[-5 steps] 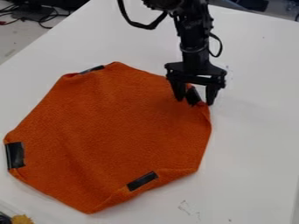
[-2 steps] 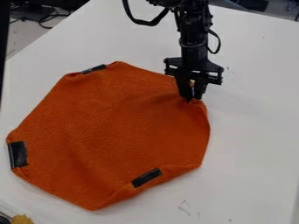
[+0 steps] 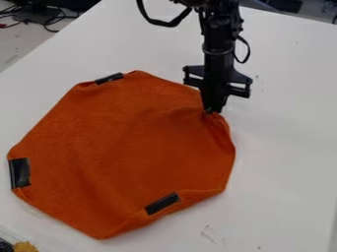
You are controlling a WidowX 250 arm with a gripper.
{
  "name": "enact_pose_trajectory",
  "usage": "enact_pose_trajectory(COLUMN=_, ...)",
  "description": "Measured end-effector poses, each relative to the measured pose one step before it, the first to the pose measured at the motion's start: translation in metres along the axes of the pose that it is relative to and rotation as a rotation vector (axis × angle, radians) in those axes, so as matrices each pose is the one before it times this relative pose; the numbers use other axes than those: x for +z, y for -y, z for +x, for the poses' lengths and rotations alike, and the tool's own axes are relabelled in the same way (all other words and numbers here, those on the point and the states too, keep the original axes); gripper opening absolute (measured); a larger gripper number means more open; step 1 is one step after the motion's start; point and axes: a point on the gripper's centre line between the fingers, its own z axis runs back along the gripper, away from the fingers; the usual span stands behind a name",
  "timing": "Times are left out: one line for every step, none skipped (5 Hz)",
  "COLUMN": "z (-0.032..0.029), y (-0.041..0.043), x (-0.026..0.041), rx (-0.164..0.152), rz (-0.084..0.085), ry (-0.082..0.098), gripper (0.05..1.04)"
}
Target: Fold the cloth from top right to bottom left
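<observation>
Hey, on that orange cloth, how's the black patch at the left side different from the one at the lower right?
The left patch stands nearly upright in the view, while the lower right patch slants, its right end higher. The left patch looks broader, the lower right patch a bit slimmer. Both are black, longer than wide, and near the rim of the orange cloth.

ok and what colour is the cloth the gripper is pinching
Plain orange, the cloth shows best in the current camera view.
</observation>
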Motion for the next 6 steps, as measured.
enact_pose_trajectory(z=0.00202, y=-0.00167, x=0.04109, rx=0.0357, rz=0.0122, ry=0.0857, gripper=0.095)
enact_pose_trajectory(z=-0.00636, y=-0.01696, x=0.03204, rx=0.0578, rz=0.0230, ry=0.0685, gripper=0.095)
enact_pose_trajectory(z=-0.01377, y=-0.03473, x=0.01856, rx=0.0747, rz=0.0048, ry=0.0551, gripper=0.095)
enact_pose_trajectory(z=-0.02435, y=-0.05518, x=0.01104, rx=0.0922, rz=0.0160, ry=0.0391, gripper=0.095)
enact_pose_trajectory(z=-0.02586, y=-0.04179, x=-0.00056, rx=0.0795, rz=-0.0198, ry=0.0046, gripper=0.091)
enact_pose_trajectory(z=-0.02907, y=-0.03430, x=-0.01106, rx=0.0811, rz=-0.0359, ry=-0.0061, gripper=0.091)
